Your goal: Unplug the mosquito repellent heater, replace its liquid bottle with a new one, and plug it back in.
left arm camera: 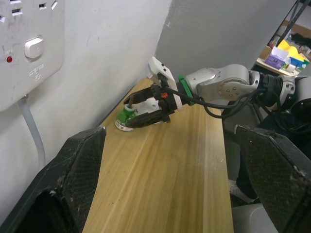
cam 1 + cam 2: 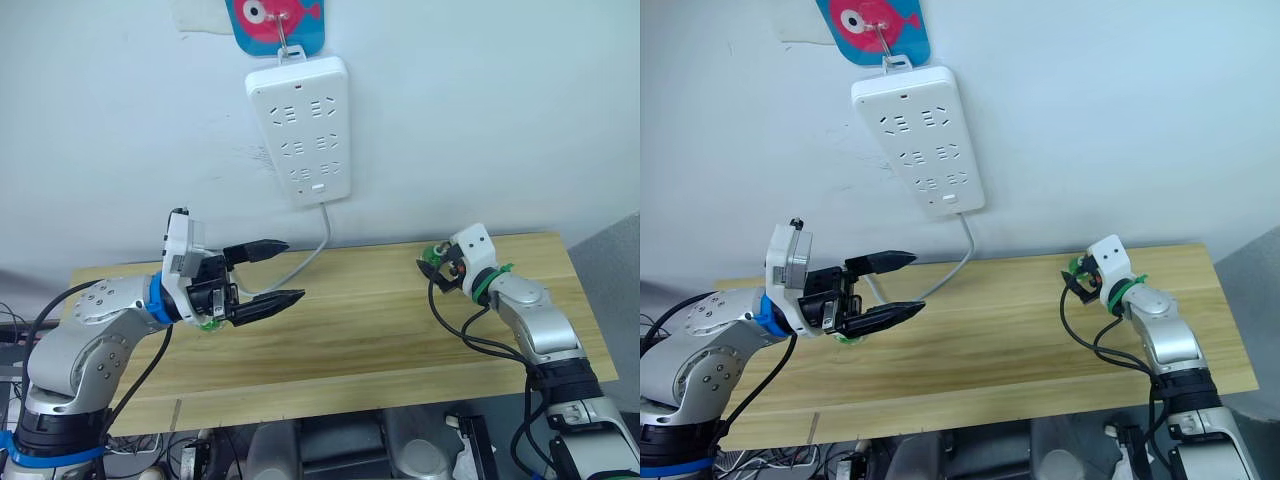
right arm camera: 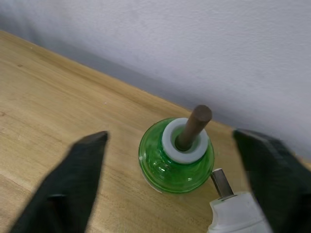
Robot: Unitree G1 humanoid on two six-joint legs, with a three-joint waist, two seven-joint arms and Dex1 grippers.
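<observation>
Bottle-swapping looks to be the step in hand. The mosquito repellent heater (image 3: 236, 221) is off the wall and down on the bench (image 2: 360, 340). Its white rounded body shows just beside a green liquid bottle (image 3: 175, 160), with one bare metal prong (image 3: 222, 183) pointing towards the glass. Whether the two touch is not clear.

The bottle stands upright by itself, out of the heater. It is squat, clear green glass with a white collar and a brown wick (image 3: 194, 125) leaning out of its neck. I cannot tell whether it is the spent one or the fresh one.

Both things sit at about 2 o'clock on the bench, close to the back edge by the wall. The right claw (image 2: 436, 262) is there too, its fingers spread wide with the bottle between them and gripping nothing. The next move probably calls for closing squarely on the bottle's round body without tipping it or knocking the heater. The wick then has to line up with the heater's opening.

At about 9 o'clock the left claw (image 2: 292, 270) hovers above the bench, parted and empty, pointing towards 3 o'clock. On the wall at 12 o'clock hangs the white power strip (image 2: 300, 125), all its sockets vacant. Its cable (image 2: 318, 245) runs down onto the bench towards the left claw.
</observation>
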